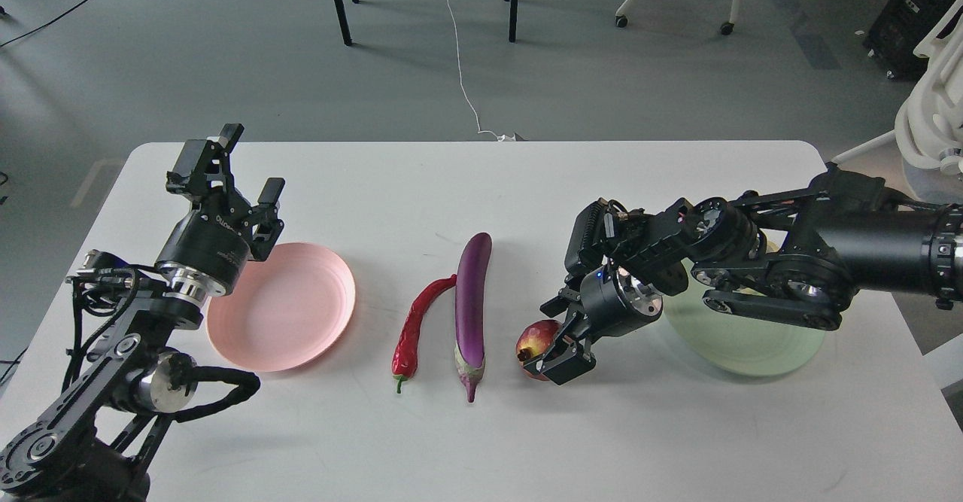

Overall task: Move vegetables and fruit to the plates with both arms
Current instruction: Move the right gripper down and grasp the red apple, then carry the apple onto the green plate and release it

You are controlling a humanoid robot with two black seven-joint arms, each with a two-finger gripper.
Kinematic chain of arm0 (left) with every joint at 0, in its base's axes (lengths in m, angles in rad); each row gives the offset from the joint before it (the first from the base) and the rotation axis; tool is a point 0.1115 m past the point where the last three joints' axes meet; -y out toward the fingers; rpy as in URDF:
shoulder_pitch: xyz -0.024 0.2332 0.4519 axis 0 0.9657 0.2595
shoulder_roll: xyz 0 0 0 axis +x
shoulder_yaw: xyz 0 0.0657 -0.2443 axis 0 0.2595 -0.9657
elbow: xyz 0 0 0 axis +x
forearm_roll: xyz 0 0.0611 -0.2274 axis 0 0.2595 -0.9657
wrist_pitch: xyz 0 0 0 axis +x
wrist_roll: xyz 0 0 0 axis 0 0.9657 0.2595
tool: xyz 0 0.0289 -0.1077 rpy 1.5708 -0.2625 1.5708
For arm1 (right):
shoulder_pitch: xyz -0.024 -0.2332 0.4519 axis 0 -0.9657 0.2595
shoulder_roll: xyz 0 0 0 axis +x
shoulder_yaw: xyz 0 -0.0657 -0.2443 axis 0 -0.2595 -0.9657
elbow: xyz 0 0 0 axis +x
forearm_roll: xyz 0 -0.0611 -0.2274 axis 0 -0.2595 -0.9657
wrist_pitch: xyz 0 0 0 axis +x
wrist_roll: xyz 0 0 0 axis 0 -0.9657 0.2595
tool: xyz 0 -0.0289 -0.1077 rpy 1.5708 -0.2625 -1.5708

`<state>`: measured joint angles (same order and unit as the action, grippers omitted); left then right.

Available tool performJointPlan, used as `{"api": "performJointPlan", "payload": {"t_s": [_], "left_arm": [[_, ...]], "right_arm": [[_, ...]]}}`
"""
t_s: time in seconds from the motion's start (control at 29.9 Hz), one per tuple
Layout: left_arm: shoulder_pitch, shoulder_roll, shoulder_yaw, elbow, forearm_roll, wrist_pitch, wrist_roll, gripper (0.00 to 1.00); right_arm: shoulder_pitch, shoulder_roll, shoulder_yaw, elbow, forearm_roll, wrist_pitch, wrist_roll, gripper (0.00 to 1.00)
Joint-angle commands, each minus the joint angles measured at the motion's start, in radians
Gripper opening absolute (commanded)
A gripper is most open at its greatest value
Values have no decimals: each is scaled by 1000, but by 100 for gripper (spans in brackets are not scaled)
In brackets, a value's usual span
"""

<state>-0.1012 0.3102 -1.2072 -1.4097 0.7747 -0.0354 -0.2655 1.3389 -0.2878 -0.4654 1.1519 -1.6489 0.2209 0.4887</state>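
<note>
Early stage. Pink plate [282, 314] empty; chili pepper [415, 327] and eggplant [472, 306] lie mid-bench. Right pincer [558, 351] sits around the pomegranate [536, 342], grip unclear; green plate [741, 336] looks mostly hidden. Left pincer [244, 163] spread wide, idle.

A: What sits on the white table [466, 442]?
B: A pink plate [290, 314], red chili [414, 329], purple eggplant [472, 306], a pomegranate [536, 344], and a pale green plate [752, 348], seemingly partly hidden.
</note>
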Motion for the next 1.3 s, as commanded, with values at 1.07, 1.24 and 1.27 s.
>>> {"api": "performJointPlan", "payload": {"t_s": [1.07,1.24,1.27], "left_arm": [[9,23,9,-3,0,-4,-3,98],[11,21,12,-2,0,-6,-5,98],[9,23,14,-3,0,-8,-3,98]], "right_arm": [[57,-665,10,250,-204,-2,0,48],[-12,-726,22,247,-216,-6,0,57],[-23,-728,34,247,-216,-8,0,63]]}}
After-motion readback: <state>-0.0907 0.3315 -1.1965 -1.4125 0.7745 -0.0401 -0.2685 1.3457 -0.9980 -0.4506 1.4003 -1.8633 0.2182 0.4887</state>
